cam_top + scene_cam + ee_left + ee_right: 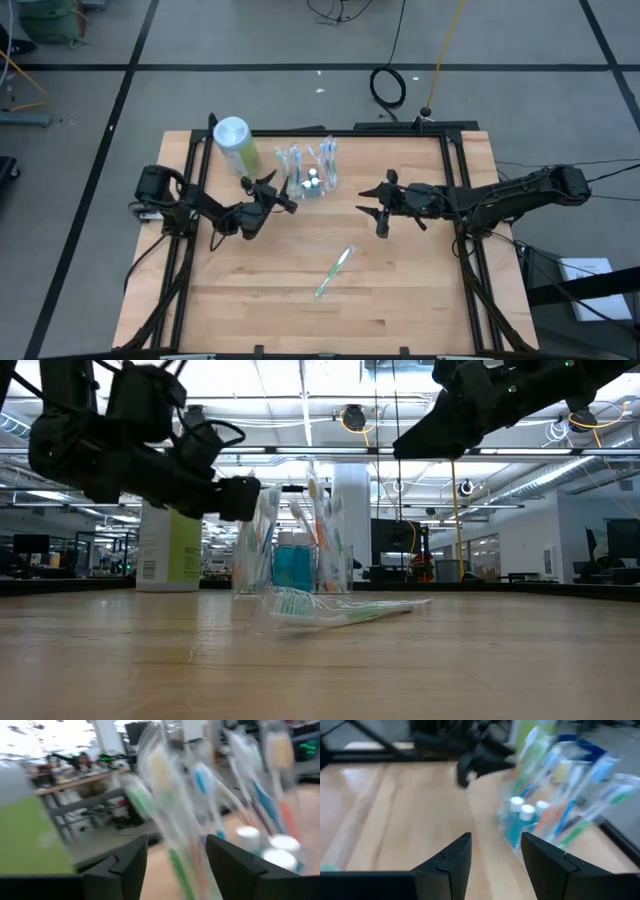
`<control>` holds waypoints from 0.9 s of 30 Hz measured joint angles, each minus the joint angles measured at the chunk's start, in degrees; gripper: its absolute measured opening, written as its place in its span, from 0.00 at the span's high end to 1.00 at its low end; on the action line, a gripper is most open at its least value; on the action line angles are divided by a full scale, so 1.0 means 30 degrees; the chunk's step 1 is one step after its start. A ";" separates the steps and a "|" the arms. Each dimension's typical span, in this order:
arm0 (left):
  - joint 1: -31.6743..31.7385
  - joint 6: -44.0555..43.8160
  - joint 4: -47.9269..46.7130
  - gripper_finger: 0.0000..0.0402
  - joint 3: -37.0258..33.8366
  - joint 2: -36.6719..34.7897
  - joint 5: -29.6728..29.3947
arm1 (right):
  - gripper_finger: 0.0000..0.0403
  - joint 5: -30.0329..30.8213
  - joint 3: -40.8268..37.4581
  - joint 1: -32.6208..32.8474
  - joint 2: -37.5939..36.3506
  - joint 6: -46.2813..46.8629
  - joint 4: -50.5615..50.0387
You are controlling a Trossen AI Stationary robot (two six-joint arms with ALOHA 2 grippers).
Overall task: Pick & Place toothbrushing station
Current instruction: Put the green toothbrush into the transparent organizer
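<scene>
The toothbrushing station (312, 172) is a small clear holder standing on its base at the table's far middle. Several wrapped toothbrushes lean out of its top and blue white-capped tubes (521, 822) stand inside. My left gripper (280, 194) is level at the station's left side and open. In the left wrist view (177, 865) the wrapped brushes (160, 785) show past the gap between its fingers. I cannot see it touching them. My right gripper (370, 210) hangs open above the table, right of the station (545, 815), with nothing between its fingers (496, 860).
A green canister (234, 146) with a white lid stands left of the station, just behind my left gripper. A loose wrapped green toothbrush (335, 271) lies on the wood nearer the front. Black frame rails (455, 180) run along the table's sides.
</scene>
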 joint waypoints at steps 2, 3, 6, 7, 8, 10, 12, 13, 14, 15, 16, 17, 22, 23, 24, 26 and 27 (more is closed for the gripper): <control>-0.0636 0.0725 0.0041 0.47 0.0000 -0.0774 -0.0857 | 0.59 -0.1360 0.0000 -0.0018 0.0205 -0.0625 -0.0002; -0.0960 0.0921 0.0097 0.47 0.0000 -0.1203 -0.0798 | 0.59 -0.2279 0.0000 -0.0008 0.0371 -0.1017 0.0111; -0.1916 0.1425 0.0040 0.48 0.0000 -0.2567 -0.0620 | 0.59 -0.4551 0.0000 0.0272 0.1428 -0.1868 0.1595; -0.2192 0.1717 0.0098 0.49 0.0000 -0.3032 -0.0519 | 0.59 -0.4633 0.0000 0.0461 0.1915 -0.1993 0.2449; -0.2471 0.2108 0.0093 0.50 0.0000 -0.3545 -0.0427 | 0.59 -0.4619 0.0000 0.0648 0.2455 -0.2044 0.3442; -0.2935 0.3030 0.0062 0.51 0.0000 -0.4471 -0.0344 | 0.59 -0.4818 0.0000 0.0977 0.3580 -0.2328 0.5130; -0.3321 0.3990 -0.0007 0.53 0.0000 -0.5308 -0.0240 | 0.59 -0.5874 0.0043 0.1256 0.4792 -0.3084 0.6447; -0.3488 0.4461 -0.0203 0.54 0.0000 -0.5685 -0.0239 | 0.59 -0.6409 0.0261 0.1440 0.5423 -0.3362 0.6627; -0.3612 0.4849 -0.0512 0.54 0.0000 -0.6046 -0.0267 | 0.59 -0.6827 0.0673 0.1618 0.6050 -0.3486 0.6563; -0.3717 0.5070 -0.0985 0.55 0.0000 -0.6419 -0.0358 | 0.59 -0.7108 0.1191 0.1824 0.6614 -0.3571 0.6274; -0.3834 0.5081 -0.1653 0.56 0.0000 -0.6674 -0.0423 | 0.59 -0.7263 0.1839 0.2012 0.7133 -0.3612 0.5683; -0.3932 0.4938 -0.2424 0.56 0.0000 -0.6861 -0.0461 | 0.59 -0.7458 0.2563 0.2215 0.7689 -0.3700 0.4982; -0.4208 0.2289 -0.6156 0.58 0.0000 -0.7137 -0.0324 | 0.59 -0.8661 0.6525 0.3247 1.0816 -0.5091 -0.0792; -0.4193 0.1741 -0.7021 0.58 0.0000 -0.7116 -0.0219 | 0.59 -0.9214 0.7113 0.3425 1.1381 -0.5505 -0.1697; -0.4189 0.1145 -0.7858 0.59 0.0000 -0.7078 -0.0061 | 0.59 -0.9743 0.7587 0.3574 1.1955 -0.5850 -0.2313; -0.4093 -0.0008 -0.9582 0.59 0.0000 -0.7071 0.0523 | 0.59 -1.0578 0.8257 0.3831 1.2997 -0.6506 -0.2542; -0.4068 -0.0497 -1.0254 0.59 0.0000 -0.7071 0.0890 | 0.59 -1.0642 0.8498 0.3921 1.3478 -0.6771 -0.2511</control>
